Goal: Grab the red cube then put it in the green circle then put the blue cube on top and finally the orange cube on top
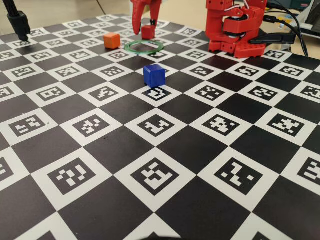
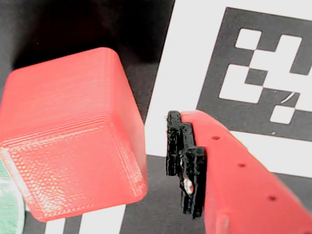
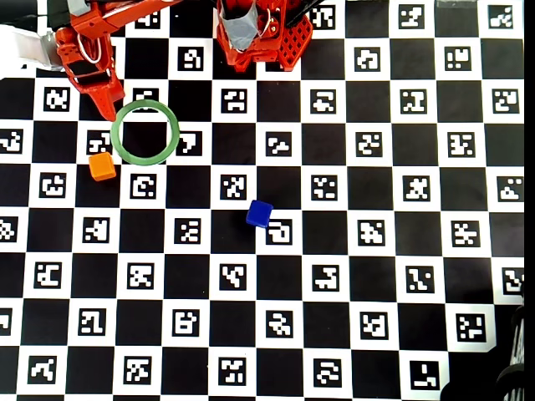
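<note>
The red cube sits on the board just behind the green circle; in the overhead view the arm hides it. My gripper hangs over the cube, jaws open around it. In the wrist view the red cube fills the left half, and a dark gap separates it from the black pad of one finger. The other finger is out of frame. A bit of the green circle shows at lower left. The orange cube lies left of the ring, and the blue cube sits nearer the camera.
The red arm base stands at the back right with cables behind it. A black stand is at the back left. In the overhead view the gripper is at the upper left rim of the green circle, with the orange cube below.
</note>
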`<state>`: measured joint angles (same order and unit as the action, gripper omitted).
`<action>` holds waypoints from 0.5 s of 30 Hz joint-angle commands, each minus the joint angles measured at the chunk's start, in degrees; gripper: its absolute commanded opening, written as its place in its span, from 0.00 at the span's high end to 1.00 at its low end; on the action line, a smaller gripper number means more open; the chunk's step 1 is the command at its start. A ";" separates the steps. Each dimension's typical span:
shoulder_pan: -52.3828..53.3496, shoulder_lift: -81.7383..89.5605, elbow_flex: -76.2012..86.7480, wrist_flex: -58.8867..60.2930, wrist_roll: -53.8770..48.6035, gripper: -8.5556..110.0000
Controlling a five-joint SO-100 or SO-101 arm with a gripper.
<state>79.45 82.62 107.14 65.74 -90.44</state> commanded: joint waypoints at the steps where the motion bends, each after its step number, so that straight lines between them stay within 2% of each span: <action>1: -0.62 1.23 -0.18 -0.35 0.44 0.59; 15: -0.79 1.49 -0.35 0.97 0.18 0.72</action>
<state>79.19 82.62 107.14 65.74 -90.44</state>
